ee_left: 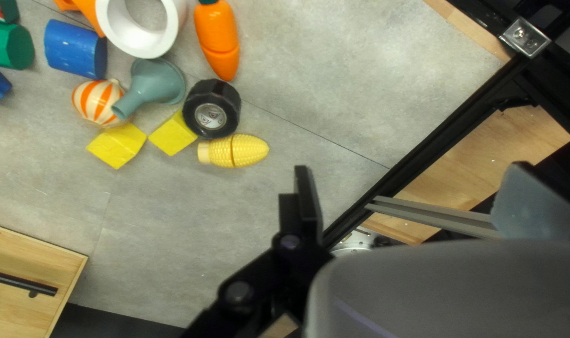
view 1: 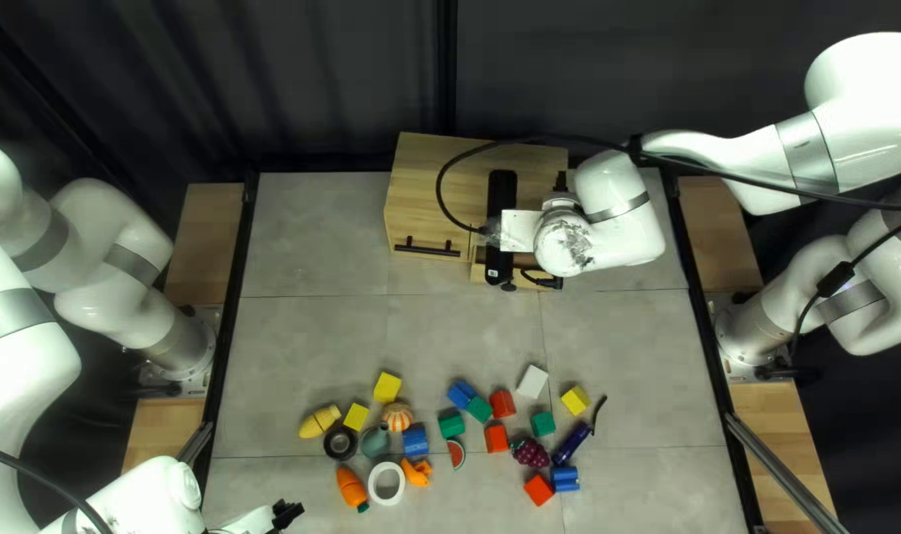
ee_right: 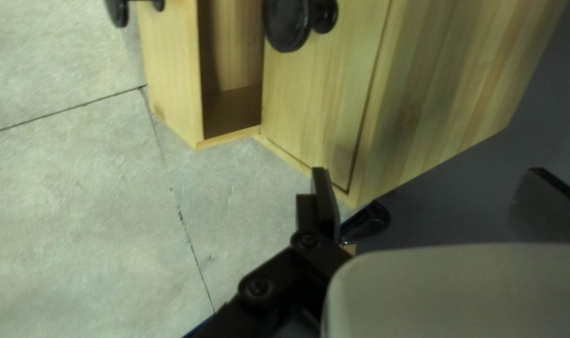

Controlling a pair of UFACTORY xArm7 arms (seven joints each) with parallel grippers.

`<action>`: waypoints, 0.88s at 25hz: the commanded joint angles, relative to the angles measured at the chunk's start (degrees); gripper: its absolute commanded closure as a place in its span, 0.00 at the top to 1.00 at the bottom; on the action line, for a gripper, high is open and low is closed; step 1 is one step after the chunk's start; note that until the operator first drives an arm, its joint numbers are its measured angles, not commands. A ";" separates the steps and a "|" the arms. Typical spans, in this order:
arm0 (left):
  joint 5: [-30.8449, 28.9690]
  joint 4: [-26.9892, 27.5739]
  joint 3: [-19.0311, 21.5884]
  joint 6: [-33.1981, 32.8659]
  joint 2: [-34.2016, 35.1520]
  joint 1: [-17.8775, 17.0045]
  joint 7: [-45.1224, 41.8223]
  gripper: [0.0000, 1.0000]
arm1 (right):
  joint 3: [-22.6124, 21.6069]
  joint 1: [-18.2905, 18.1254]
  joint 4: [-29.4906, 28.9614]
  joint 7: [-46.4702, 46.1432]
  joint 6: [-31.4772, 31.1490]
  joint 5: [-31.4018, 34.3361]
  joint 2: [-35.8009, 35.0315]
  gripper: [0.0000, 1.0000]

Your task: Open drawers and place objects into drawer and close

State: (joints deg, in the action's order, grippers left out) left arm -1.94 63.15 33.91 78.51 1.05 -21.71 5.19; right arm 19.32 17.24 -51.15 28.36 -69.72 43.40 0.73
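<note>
While a dark curtain [view 1: 322,79] backs the grey tabletop [view 1: 312,336], left gripper [view 1: 288,513] is open; right gripper [view 1: 541,280] likewise.

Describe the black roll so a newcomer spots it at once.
From the wooden cabinet, cross the grey tabletop toward its near edge. Left of centre in the top left view, find the black roll between the toy corn and the teal funnel. Its dark colour sets it apart from the bigger white ring.
</note>
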 commanded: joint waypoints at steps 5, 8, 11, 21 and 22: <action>0.00 0.00 0.00 0.00 0.00 0.00 0.00 1.00 | 0.34 -0.33 0.86 0.76 1.80 1.30 -0.25 1.00; 0.00 0.00 0.00 0.00 0.00 0.00 0.00 1.00 | 0.72 -0.71 2.37 -0.31 3.06 3.60 0.59 1.00; 0.00 0.00 0.00 0.00 0.00 0.00 0.00 1.00 | 1.22 -1.22 4.01 0.04 4.25 5.69 1.31 1.00; 0.00 0.00 0.00 0.00 0.00 0.00 0.00 1.00 | 1.53 -1.64 5.76 1.21 4.93 9.14 1.97 1.00; 0.00 0.00 0.00 0.00 0.00 0.00 0.00 1.00 | 1.53 -1.65 5.91 1.17 4.85 9.34 2.15 1.00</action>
State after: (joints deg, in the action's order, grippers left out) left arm -1.94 63.15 33.91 78.51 1.05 -21.71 5.19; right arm 20.85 15.62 -45.52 29.58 -64.73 52.28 2.55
